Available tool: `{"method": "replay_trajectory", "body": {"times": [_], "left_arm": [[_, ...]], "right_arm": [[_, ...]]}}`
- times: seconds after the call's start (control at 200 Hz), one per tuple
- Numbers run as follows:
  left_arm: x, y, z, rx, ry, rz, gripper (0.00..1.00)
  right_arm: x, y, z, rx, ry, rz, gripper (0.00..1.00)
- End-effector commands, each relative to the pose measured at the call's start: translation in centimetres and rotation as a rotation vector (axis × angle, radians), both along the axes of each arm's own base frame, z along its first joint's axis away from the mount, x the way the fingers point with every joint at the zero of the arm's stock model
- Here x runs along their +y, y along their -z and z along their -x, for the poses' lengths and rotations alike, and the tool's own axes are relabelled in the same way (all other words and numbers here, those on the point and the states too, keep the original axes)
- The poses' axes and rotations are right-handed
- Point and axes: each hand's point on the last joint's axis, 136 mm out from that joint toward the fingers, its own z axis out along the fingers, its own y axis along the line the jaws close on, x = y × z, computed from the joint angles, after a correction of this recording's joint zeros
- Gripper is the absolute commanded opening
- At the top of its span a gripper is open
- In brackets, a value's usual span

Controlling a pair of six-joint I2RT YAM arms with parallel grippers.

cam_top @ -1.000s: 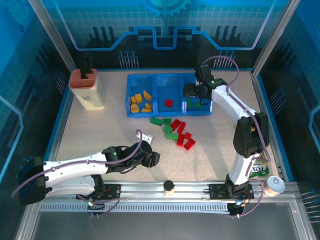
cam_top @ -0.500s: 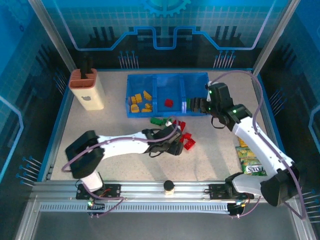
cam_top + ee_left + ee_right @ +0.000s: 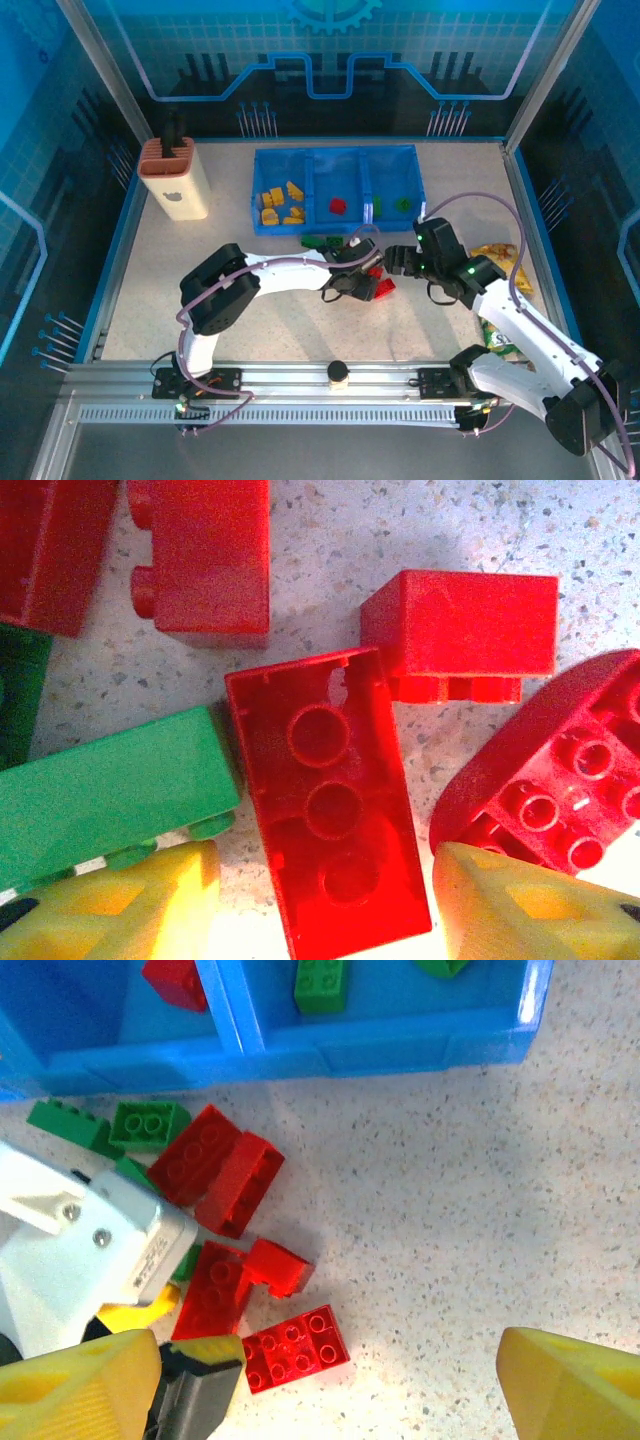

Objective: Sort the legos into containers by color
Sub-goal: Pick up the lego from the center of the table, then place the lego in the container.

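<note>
**Left gripper straddles a red brick; right gripper open beside the pile**

The left gripper (image 3: 325, 910) is low over the loose legos (image 3: 352, 268) on the table (image 3: 250, 330), just in front of the tray (image 3: 336, 155). Its jaws are spread. One yellow fingertip (image 3: 120, 905) sits on each side of an upside-down red brick (image 3: 330, 800), with bare table showing between this fingertip and the brick. A green brick (image 3: 110, 795) lies just left of the red one, and more red bricks lie around them.

The right gripper (image 3: 398, 262) hangs just right of the same pile, well clear of the bricks. Its jaws are spread wide with nothing between them.

In the tray, the left compartment holds yellow bricks (image 3: 280, 205). The middle one holds a red piece (image 3: 338, 207), and the right one holds green pieces (image 3: 392, 206). A few green and several red bricks lie loose outside the tray.

A beige holder (image 3: 178, 185) stands at the far left. A snack bag (image 3: 497, 262) lies near the right arm.
</note>
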Motion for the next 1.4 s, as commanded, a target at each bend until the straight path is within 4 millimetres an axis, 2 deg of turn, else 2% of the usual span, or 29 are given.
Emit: {"method": "replay_trajectory", "body": {"times": [0.0, 0.11, 0.21, 0.27, 0.435, 0.565, 0.675, 0.775, 0.96, 1.176, 1.326, 1.396], "left_arm": [[0.7, 1.3, -0.1, 0.023, -0.002, -0.063, 0.58], [0.8, 1.8, -0.3, 0.025, -0.006, -0.078, 0.5], [1.1, 1.3, -0.2, 0.021, -0.012, -0.087, 0.33], [1.3, 0.4, 0.0, 0.012, -0.013, -0.079, 0.27], [1.6, -3.7, 0.8, -0.034, -0.001, -0.022, 0.22], [2.2, -8.5, 0.3, -0.11, -0.005, 0.048, 0.2], [3.6, -11.5, -2.4, -0.157, -0.047, 0.099, 0.19], [5.1, -12.3, -6.0, -0.178, -0.102, 0.101, 0.19], [6.8, -11.0, -12.7, -0.166, -0.188, 0.09, 0.18], [8.0, -9.0, -18.3, -0.146, -0.244, 0.063, 0.19], [8.4, -8.1, -20.4, -0.134, -0.249, 0.026, 0.28], [8.4, -8.3, -20.7, -0.131, -0.246, 0.016, 0.46]], "right_arm": [[-0.1, -0.1, 0.5, -0.007, 0.027, -0.018, 0.87], [-0.4, -0.1, 0.8, -0.015, 0.04, -0.021, 0.87], [-1.0, -0.1, 1.0, -0.022, 0.064, -0.016, 0.86], [-1.2, -0.1, 1.2, -0.025, 0.075, -0.014, 0.86], [-2.3, 0.2, 1.6, -0.026, 0.116, -0.007, 0.86], [-3.2, 0.5, 1.7, -0.031, 0.157, -0.019, 0.85], [-3.3, 1.0, 1.7, -0.016, 0.158, -0.019, 0.86], [-2.8, 2.0, 1.7, 0.027, 0.137, -0.014, 0.89], [-1.8, 4.2, 2.5, 0.112, 0.095, -0.019, 0.91], [-1.0, 6.6, 3.8, 0.18, 0.061, -0.026, 0.94], [0.0, 7.4, 4.3, 0.214, 0.029, -0.036, 0.94], [0.3, 7.6, 4.3, 0.218, 0.024, -0.031, 0.94]]}}
